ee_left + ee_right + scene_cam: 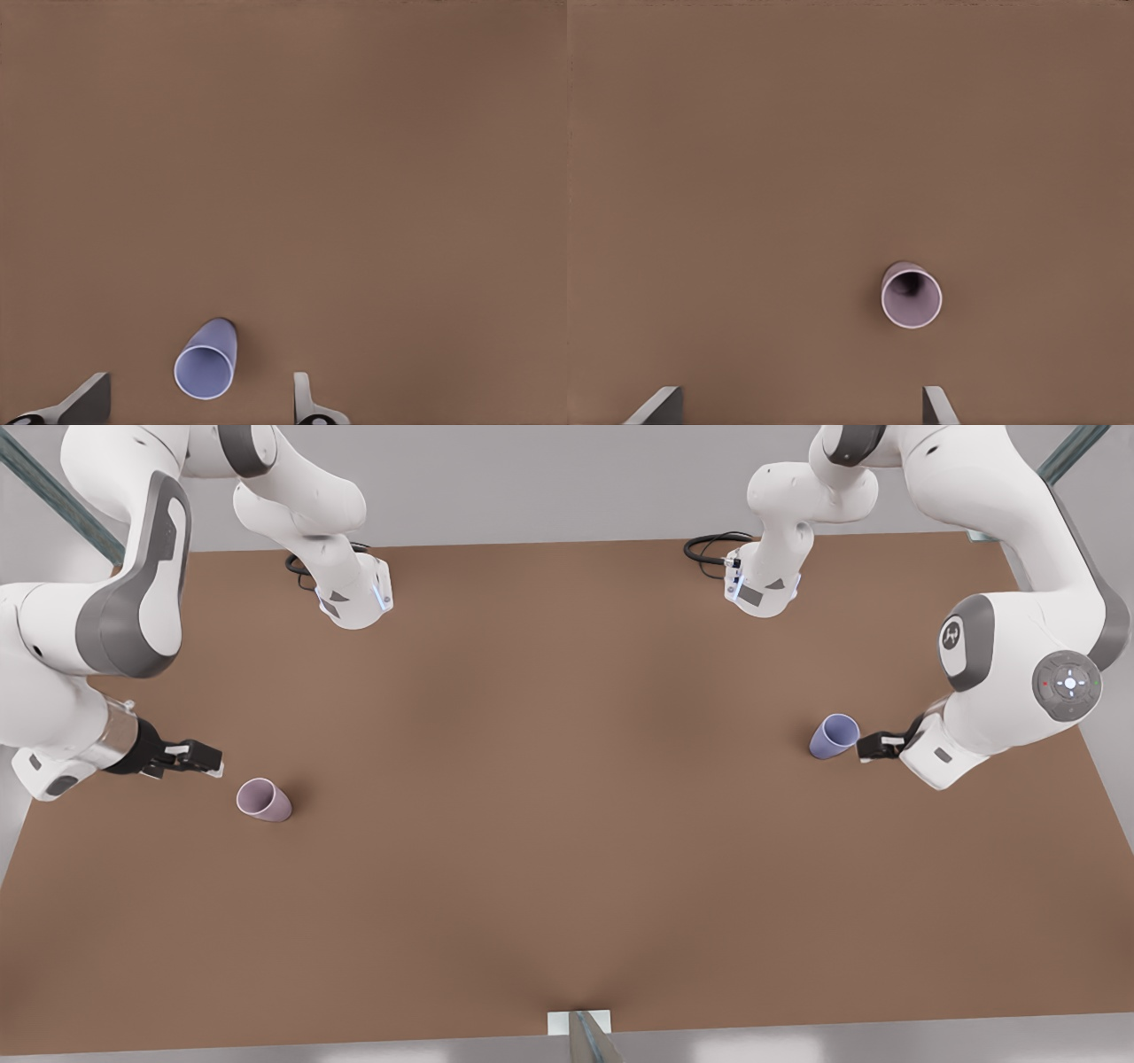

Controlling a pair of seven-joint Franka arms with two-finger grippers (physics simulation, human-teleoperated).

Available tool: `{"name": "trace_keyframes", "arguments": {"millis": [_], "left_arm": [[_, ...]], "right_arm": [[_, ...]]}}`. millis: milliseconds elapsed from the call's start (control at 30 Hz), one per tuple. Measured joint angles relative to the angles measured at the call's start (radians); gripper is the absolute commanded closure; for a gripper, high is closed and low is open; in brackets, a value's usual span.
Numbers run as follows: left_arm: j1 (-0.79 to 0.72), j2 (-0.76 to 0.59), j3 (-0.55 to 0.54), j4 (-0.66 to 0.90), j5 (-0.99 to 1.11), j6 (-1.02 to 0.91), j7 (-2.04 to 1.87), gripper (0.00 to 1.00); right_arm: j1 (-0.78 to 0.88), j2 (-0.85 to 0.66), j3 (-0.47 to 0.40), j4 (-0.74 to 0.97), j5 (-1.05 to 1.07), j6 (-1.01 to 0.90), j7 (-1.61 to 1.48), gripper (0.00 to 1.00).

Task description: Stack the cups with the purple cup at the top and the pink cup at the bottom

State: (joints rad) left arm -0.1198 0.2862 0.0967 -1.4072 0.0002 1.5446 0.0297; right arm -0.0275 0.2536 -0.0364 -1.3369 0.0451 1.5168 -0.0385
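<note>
Both cups stood upright and unstacked on the brown surface (567,824), well apart from each other, so the work was at its approach stage: nothing had been grasped and no cup had been brought toward the other. The pink cup (264,800) sat at the lower left of the front view, with the right hand (202,759) hanging just beside it, toward the frame's left edge. In the right wrist view that same cup (912,296) lay ahead of the spread fingertips (656,407), off toward one of them rather than centred, so the right hand was released and empty. The purple cup (834,736) stood at the right of the front view, the left hand (873,746) close against its outer side. The left wrist view showed it (206,360) near the gap between two parted fingertips (303,398), not yet gripped, so this hand was also released. Judging by the task, the purple cup is the one that has to travel. The next move would call for the left hand to settle around its wall, close, lift it and carry it across. The pink cup needs to stay upright with its mouth free, and the right hand could steady it or bring it toward the middle.
</note>
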Motion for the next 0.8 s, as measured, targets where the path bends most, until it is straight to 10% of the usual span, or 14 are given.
{"name": "trace_keyframes", "arguments": {"millis": [800], "left_arm": [[0.009,0.038,0.018,-0.008,-0.001,0.051,0.030,0.00]], "right_arm": [[-0.200,0.074,-0.007,-0.661,0.010,0.647,-0.157,0.00]]}}
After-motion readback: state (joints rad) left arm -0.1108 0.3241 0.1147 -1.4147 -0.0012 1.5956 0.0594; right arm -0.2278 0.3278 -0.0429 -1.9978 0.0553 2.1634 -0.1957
